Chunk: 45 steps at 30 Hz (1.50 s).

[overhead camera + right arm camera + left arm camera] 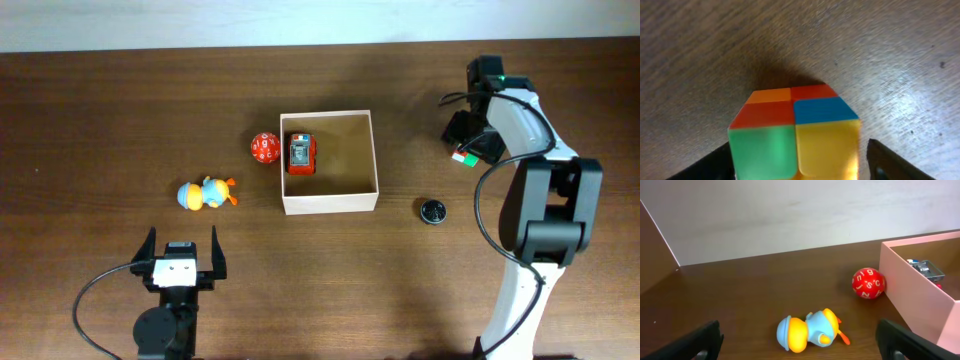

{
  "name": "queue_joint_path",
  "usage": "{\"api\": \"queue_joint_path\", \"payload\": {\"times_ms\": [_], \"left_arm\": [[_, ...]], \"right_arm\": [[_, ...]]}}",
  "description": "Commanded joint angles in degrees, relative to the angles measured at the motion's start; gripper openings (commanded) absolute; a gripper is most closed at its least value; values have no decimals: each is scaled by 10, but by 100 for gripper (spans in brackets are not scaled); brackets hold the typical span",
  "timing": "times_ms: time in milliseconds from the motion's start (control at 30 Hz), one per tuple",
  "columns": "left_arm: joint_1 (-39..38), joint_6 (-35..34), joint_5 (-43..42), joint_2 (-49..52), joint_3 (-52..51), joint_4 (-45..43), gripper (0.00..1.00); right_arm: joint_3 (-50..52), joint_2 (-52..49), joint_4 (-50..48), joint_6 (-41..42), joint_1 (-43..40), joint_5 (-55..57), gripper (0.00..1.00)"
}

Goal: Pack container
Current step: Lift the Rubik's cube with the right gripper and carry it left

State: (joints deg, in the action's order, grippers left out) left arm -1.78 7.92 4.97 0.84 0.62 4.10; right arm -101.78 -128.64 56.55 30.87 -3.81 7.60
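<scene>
Your container (330,203) sits open-topped near the middle of the counter (100,120), white outside and tan inside. A red toy car (300,154) lies in it against its left wall. Just outside that left wall, toward the far corner, rests a red ball printed with letters (264,148). It is close to the wall, though you cannot tell whether it touches. Further left and a little nearer, a blue and orange toy (207,194) lies on its side, apart from the ball. Your left gripper (183,240) is at the near edge, in front of that toy, with its fingers spread wide and nothing between them. Your right gripper (462,152) is down at the counter well to the right of the container, and a multicoloured cube (795,135) sits between its fingers (715,162). The fingers flank the cube but are not yet pressing on it. A small round black object (432,211) lies near the container's near right corner, clear of both.
</scene>
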Motion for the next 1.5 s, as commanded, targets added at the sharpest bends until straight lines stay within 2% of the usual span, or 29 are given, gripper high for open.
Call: {"api": "queue_joint_path", "payload": {"times_ms": [0,300,733,900,1233,1467], "left_arm": [[2,7,5,-4,-1,2,99],[2,8,5,-4,-1,2,99],[2,8,5,-4,-1,2,99],[2,8,5,-4,-1,2,99],[2,8,5,-4,-1,2,99],[2,7,5,-4,-1,2,99]], "right_arm": [[5,-10,-4,-6,0,-5,64],[5,-12,-6,-6,0,-5,44],[4,-8,-3,-54,0,-14,44],[-17,3,1,-106,0,-52,44],[-144,17,71,-297,0,-229,45],[-254,17,169,-435,2,-468,45]]}}
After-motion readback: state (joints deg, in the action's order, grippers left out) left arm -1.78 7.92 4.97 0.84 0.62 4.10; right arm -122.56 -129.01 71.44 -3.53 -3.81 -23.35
